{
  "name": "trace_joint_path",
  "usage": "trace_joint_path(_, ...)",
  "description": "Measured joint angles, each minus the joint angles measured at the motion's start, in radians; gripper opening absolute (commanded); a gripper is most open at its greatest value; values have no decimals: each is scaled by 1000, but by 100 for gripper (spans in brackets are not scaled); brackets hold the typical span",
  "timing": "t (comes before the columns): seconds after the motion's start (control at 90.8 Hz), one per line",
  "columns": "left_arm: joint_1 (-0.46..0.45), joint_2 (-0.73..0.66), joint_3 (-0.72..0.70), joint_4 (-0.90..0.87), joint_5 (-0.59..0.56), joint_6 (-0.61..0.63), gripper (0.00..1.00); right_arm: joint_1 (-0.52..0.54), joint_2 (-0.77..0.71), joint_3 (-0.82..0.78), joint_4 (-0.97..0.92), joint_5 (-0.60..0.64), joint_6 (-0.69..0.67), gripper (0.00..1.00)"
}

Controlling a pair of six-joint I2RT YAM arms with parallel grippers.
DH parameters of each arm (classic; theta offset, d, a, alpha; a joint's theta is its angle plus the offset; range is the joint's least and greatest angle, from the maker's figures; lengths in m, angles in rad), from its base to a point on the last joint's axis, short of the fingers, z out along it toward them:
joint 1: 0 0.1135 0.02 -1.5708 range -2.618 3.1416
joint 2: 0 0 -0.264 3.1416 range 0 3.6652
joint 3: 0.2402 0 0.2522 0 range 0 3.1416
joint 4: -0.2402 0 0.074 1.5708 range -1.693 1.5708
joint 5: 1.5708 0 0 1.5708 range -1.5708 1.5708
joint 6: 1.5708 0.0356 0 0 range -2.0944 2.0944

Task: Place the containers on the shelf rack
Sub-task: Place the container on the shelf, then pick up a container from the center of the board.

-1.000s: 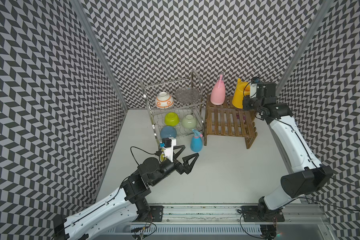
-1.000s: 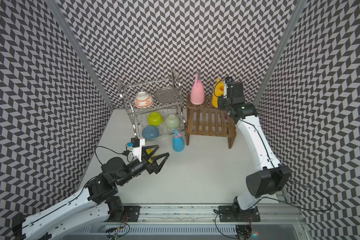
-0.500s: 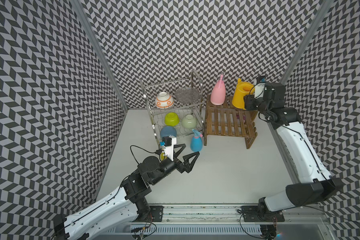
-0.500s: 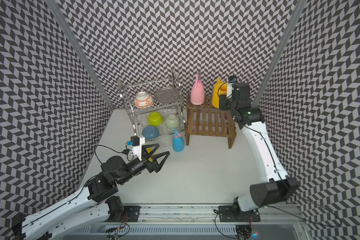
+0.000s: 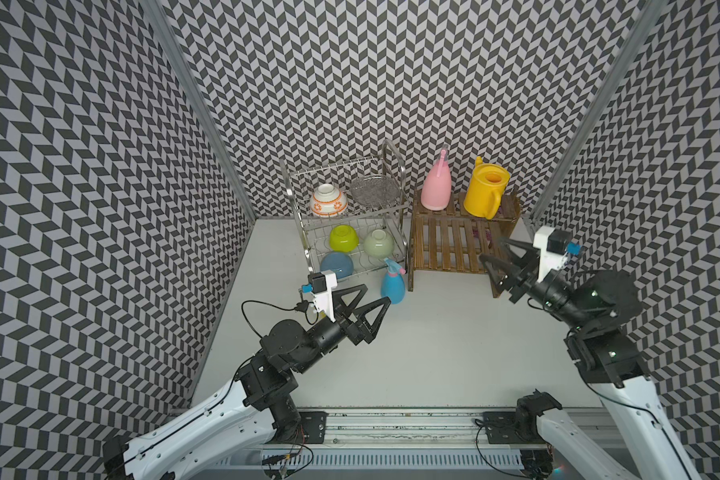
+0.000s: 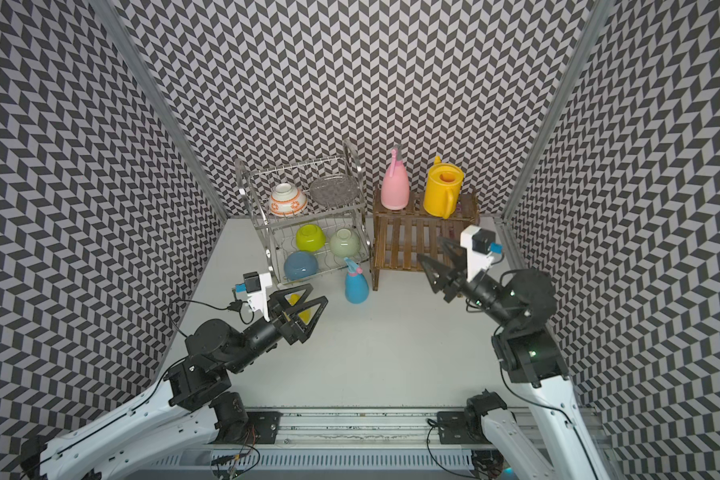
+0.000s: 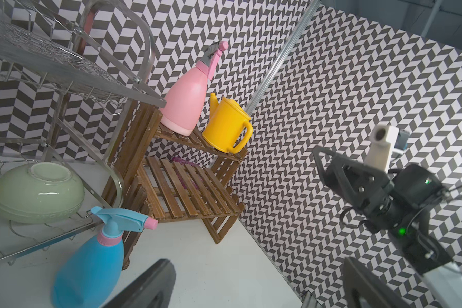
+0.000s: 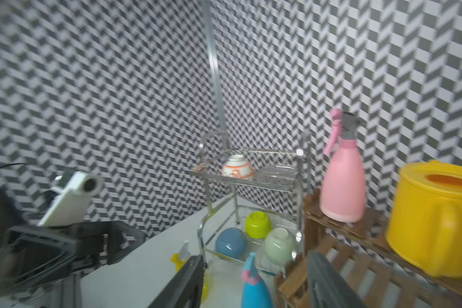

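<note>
Watering can (image 5: 485,195): shelved, upper step of shelf rack (image 5: 441,245). Your right tool (image 5: 490,248): backed off, released, empty. Left tool (image 5: 378,293): released. Blue bottle (image 5: 393,284): awaiting pickup on table (image 5: 433,353).

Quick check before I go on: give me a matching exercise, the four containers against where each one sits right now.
Things:
1. pink bottle
2. watering can
3. blue bottle
4. yellow bottle

Places:
A. upright on the table, at the shelf rack's foot
B. top step, end nearest the wire rack
C. on the table, mostly hidden by the left hand in both top views
D. top step, end away from the wire rack

Pairs: 1-B, 2-D, 3-A, 4-C
</note>
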Motion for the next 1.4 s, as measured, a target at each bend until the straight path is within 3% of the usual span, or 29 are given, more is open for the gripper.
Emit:
trace_joint_path(0.154, 4, 1, -16, 3, -21, -28, 100, 93, -153, -298, 174, -125, -33, 97)
trace_joint_path(0.375, 6, 10, -32, -8, -71, -61, 100, 171, -203, -379, 234, -185, -194, 99)
trace_joint_path(0.661, 39, 32, -47, -31, -99, -86, 100, 246, -27, -376, 225, -121, -265, 98)
trace_joint_path(0.881, 81, 61, -2, -124, -101, -60, 100, 325, 159, -339, 225, 29, -247, 95)
trace_joint_path(1.102, 97, 53, 69, -196, -116, -11, 100, 336, 354, -220, 227, 201, -166, 93)
trace_joint_path(1.399, 98, -28, 69, -232, -158, 29, 100, 337, 659, 12, 172, 292, -85, 83)
